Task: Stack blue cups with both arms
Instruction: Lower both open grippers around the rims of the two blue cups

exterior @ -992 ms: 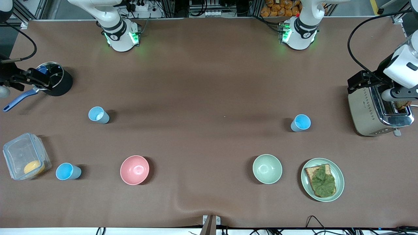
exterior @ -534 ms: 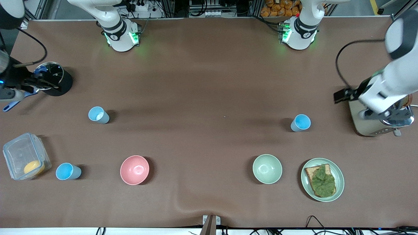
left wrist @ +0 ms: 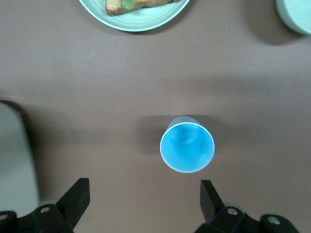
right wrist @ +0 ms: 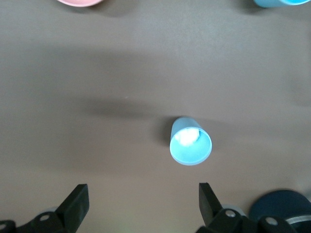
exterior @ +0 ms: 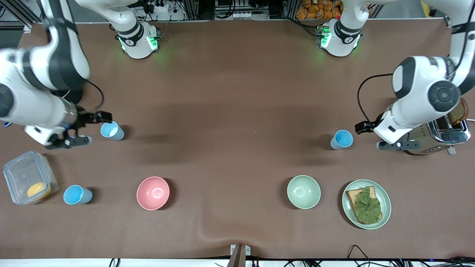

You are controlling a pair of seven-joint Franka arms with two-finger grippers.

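Nothing stacked yet. Whitish-inside light-blue plastic cup (exterior: 111, 131) upright toward right arm's end, right gripper (right wrist: 141, 204) spread wide beside it, empty. Sky-blue-inside plastic cup (exterior: 341, 139) upright near toaster (exterior: 432, 137), left gripper (left wrist: 143, 199) likewise unclenched. Both grasps, lift & nesting left.

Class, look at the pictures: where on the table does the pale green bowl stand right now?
In the front view, the pale green bowl stands toward the left arm's end of the table, beside the plate of toast and nearer the camera than the blue cup.
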